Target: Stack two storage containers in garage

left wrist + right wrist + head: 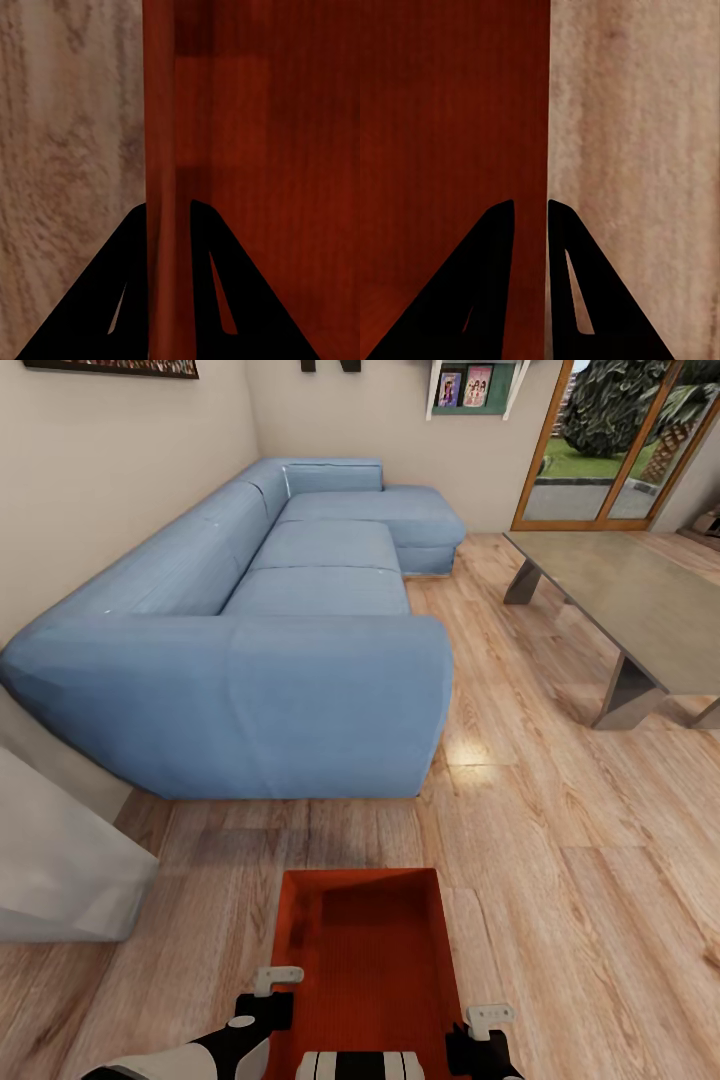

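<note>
One orange-red storage container (365, 950) hangs low in front of me over the light wood-plank floor (570, 840), long side pointing ahead toward the sofa. At its left wall, my left gripper (270, 998) has its black fingers (127, 285) astride the wall (159, 150) and is shut on it. My right gripper (482, 1028) holds the opposite wall (544, 112) the same way, one finger (487, 285) inside the bin and one outside. The bin's ribbed bottom (450, 112) is bare. The second container is out of view.
A blue L-shaped sofa (300, 650) stands close ahead, its arm facing me. A grey low table (630, 600) sits at the right, with wood-framed glass doors (610, 450) behind it. A pale grey slab (60, 850) juts in at the left. Open floor runs between sofa and table.
</note>
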You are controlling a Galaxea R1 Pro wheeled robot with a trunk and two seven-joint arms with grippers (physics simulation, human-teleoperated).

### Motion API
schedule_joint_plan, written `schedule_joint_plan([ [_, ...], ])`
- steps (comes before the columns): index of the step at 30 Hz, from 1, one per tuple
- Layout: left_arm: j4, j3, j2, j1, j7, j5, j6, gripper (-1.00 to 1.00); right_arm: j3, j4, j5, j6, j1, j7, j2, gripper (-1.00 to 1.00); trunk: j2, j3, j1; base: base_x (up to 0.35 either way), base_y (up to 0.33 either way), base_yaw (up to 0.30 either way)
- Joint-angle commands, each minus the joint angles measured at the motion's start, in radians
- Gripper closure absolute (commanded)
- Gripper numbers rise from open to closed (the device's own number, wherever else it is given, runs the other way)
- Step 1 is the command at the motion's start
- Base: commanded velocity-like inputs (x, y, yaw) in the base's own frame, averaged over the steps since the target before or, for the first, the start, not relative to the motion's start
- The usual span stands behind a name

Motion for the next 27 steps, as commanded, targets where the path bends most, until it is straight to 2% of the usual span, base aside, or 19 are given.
schedule_joint_plan([
  [1, 0.002, 0.025, -0.003, -0.002, 0.005, -0.013, -0.005, 1.0, 0.001, 0.003, -0.004, -0.003, 0.0, -0.004, 0.0, 1.0, 0.0, -0.001, 0.0, 0.0, 0.0, 0.0],
  [14, 0.002, 0.025, -0.003, -0.002, 0.005, -0.013, -0.004, 1.0, 0.002, 0.003, -0.003, -0.002, 0.0, -0.004, 0.0, 1.0, 0.0, -0.001, 0.0, 0.0, 0.0, 0.0],
  [27, 0.002, 0.025, -0.003, -0.002, 0.005, -0.013, -0.004, 1.0, 0.002, 0.003, 0.008, -0.002, 0.0, -0.004, 0.0, 1.0, 0.091, 0.04, -0.05, 0.0, 0.0, 0.0],
])
